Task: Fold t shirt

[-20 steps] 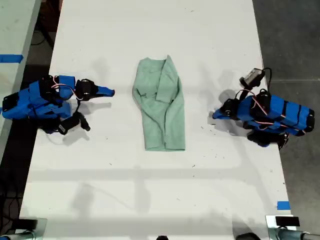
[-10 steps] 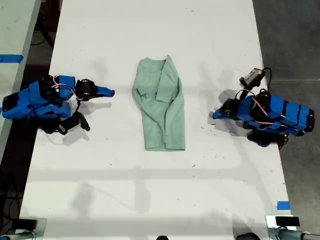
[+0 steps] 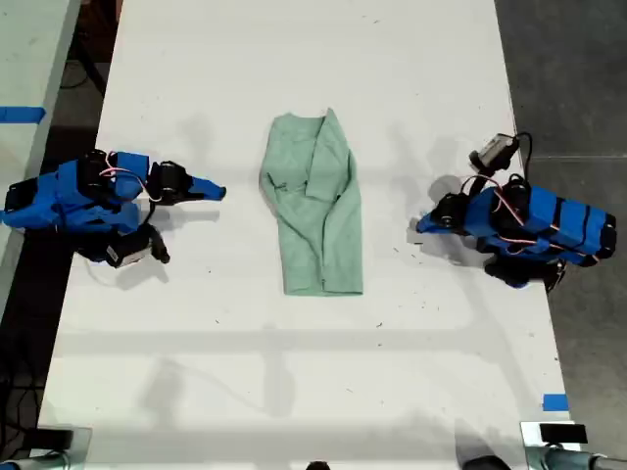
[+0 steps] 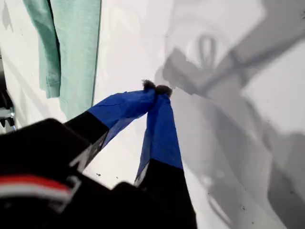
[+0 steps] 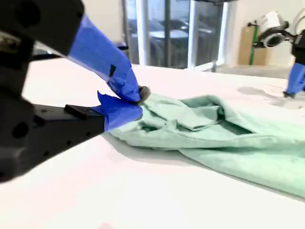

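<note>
The t shirt (image 3: 318, 211) is pale mint green and lies folded into a narrow strip in the middle of the white table (image 3: 294, 372), sleeves laid over its upper part. My first gripper (image 3: 419, 226) rests at the exterior view's right, tip pointing at the shirt but apart from it. Its jaws (image 4: 157, 88) are shut and empty, with the t shirt (image 4: 71, 47) beyond them. My second gripper (image 3: 219, 189) sits at the exterior view's left, also clear of the cloth. It (image 5: 138, 102) is shut on nothing, low over the table, with the rumpled t shirt (image 5: 228, 133) behind it.
A blue tape mark (image 3: 554, 401) is near the table's edge at the exterior view's lower right. A second table with blue tape (image 3: 22, 114) stands at that view's left. Dark floor runs along the right. The first arm (image 5: 295, 76) shows far off in the second wrist view.
The second arm has shifted slightly, its wrist camera drawing in toward the arm's body. The t shirt and the first arm have not moved.
</note>
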### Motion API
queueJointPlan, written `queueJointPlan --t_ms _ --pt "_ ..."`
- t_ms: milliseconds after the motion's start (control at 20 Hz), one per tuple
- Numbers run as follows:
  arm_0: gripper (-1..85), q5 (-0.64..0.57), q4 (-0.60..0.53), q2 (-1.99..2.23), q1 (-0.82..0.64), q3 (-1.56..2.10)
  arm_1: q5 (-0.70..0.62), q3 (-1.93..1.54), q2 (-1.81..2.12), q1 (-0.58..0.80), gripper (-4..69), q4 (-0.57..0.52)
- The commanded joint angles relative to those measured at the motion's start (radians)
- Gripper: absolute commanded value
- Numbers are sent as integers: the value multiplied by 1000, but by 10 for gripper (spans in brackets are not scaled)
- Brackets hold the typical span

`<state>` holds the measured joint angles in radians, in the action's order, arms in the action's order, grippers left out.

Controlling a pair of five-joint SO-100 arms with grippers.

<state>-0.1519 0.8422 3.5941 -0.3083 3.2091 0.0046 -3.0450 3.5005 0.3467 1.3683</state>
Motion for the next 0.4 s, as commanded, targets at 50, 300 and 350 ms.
queueJointPlan --t_ms 50,300,350 --pt "17 35 55 9 26 -51 3 -37 12 -3 -4 11" --pt "80 376 213 12 -95 -12 5 -37 12 -2 -4 11" --pt "90 272 232 11 -156 -6 3 -37 12 2 -4 11"
